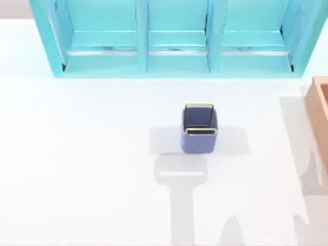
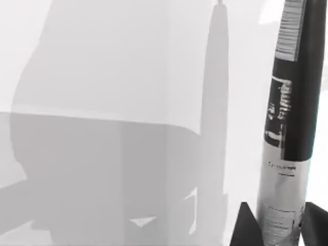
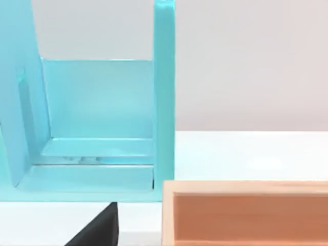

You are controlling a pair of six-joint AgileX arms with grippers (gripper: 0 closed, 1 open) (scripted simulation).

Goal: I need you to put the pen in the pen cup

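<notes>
**Pen held upright, cup waits mid-worktop**

Pen [image 2: 287,128] stands lengthwise between the left gripper [image 2: 271,225] fingers, clamped near its lower end, at the left wrist frame's right edge. The pen cup [image 1: 199,129] sits open-mouthed just right of the top frame's centre, below the turquoise shelf unit [image 1: 174,41]; the wooden box [image 1: 319,115] lies far right. Where the pen hangs relative to the cup cannot be told. Whether the right gripper [image 3: 97,230] is open cannot be told.

The pen cup [image 1: 199,134] stands upright and open-topped on the white counter [image 1: 82,164], near its middle: square-sided, blue-violet, rounded corners, thin brass-coloured rim. The pen [image 2: 287,128], with a black and silver barrel bearing printed lettering, is clamped near one end between dark jaws.
</notes>
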